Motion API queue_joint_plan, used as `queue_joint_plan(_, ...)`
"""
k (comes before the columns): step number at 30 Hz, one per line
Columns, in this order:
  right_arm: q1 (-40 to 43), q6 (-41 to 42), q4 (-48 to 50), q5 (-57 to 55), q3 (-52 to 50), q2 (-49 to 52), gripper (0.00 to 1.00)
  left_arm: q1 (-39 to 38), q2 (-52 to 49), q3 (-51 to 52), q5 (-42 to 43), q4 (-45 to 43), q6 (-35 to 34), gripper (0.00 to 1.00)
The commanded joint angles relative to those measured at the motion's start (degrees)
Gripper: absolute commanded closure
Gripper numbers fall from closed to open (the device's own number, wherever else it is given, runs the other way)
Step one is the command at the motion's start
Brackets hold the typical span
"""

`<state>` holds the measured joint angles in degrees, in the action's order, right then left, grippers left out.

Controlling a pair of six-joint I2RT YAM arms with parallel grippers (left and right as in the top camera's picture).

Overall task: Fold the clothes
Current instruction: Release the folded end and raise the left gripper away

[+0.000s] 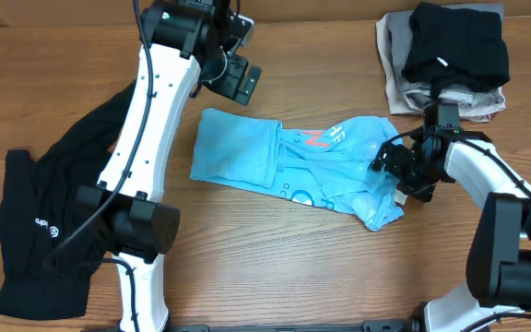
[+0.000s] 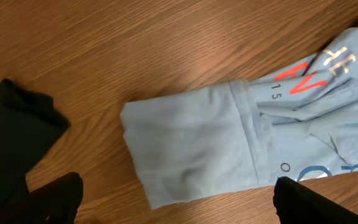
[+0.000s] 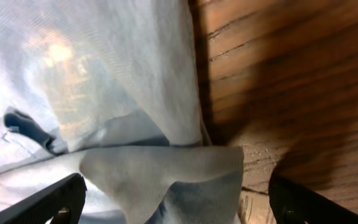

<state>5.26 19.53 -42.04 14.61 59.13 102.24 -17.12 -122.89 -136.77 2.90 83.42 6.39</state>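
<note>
— Middle of the overhead frame: light blue T-shirt, partly folded, rumpled, lettering up, lying across the wooden table. Claws?
— Right gripper is at the shirt's right end, down at the cloth. In the wrist view its fingers are spread wide with blue fabric bunched between them, not pinched. So parted, gripping nothing.
— Left one?
— Left gripper is above the shirt's upper left corner, apart from it. Fingers wide, nothing between them. The wrist view looks down on the shirt's folded left end.
— Black long-sleeved top?
— Left side of the frame, spread out, small white logo showing, left arm crossing over it. Neither claw is on it.
— Anything else?
— Stack of folded clothes in the upper right corner, grey with black on top.
</note>
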Motion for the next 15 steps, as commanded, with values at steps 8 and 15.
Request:
queue_joint_plan(8, 0.2, -0.2, 2.8, -1.0, -4.5, 1.9, 0.02, 0.7, 0.7, -1.1, -0.6, 0.3, -0.4, 0.00)
queue_joint_plan(15, -0.4, -0.2, 4.8, -1.1, -4.7, 2.1, 0.03, 0.7, 0.7, -1.1, -0.6, 0.4, -0.4, 0.00)
